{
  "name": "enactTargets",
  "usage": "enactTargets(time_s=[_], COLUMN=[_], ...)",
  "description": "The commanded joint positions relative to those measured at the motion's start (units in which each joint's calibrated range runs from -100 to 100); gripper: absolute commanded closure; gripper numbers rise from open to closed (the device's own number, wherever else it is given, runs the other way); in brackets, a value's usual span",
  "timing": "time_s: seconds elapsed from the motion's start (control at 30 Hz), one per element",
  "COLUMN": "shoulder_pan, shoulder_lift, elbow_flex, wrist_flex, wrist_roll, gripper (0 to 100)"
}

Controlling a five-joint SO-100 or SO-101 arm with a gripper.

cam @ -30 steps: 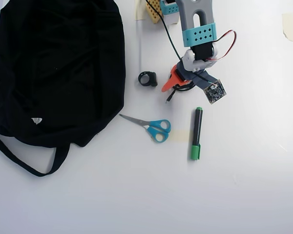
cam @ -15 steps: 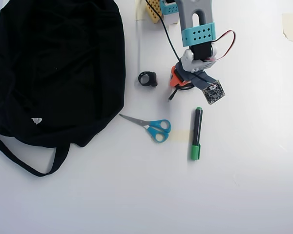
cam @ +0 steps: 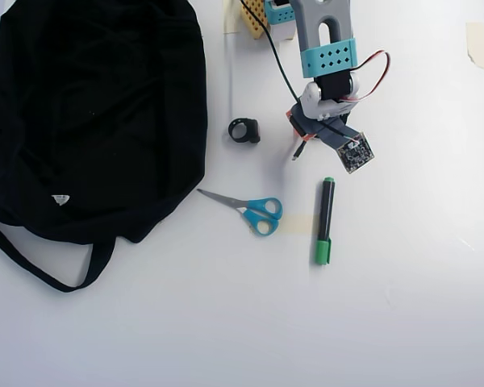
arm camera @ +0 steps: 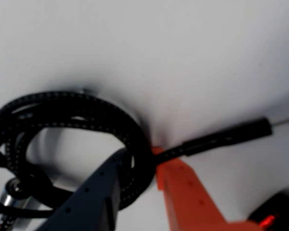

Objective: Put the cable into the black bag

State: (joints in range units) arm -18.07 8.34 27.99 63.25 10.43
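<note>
Overhead view shows the black bag [cam: 89, 113] filling the upper left of the table [cam: 403, 306], well apart from the arm. Scissors [cam: 250, 210] and a green marker [cam: 325, 222] lie below. Wrist view has the gripper [arm camera: 142, 166] clamped on the cable [arm camera: 86, 120], plug end sticking out right.
</note>
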Motion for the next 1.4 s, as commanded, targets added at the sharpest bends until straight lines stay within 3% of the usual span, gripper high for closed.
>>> enactTargets(time_s=[0.0, 0.67, 1.0, 1.37], shoulder_pan=[-0.4, -1.3, -1.45, -1.07], shoulder_lift=[-0.13, -1.46, -2.2, -8.92], elbow_flex=[-0.76, -5.44, -14.78, -12.08], wrist_flex=[-0.54, 0.58, 12.46, 13.5], wrist_roll=[0.17, -0.36, 0.06, -0.41], gripper=[98, 98, 98, 98])
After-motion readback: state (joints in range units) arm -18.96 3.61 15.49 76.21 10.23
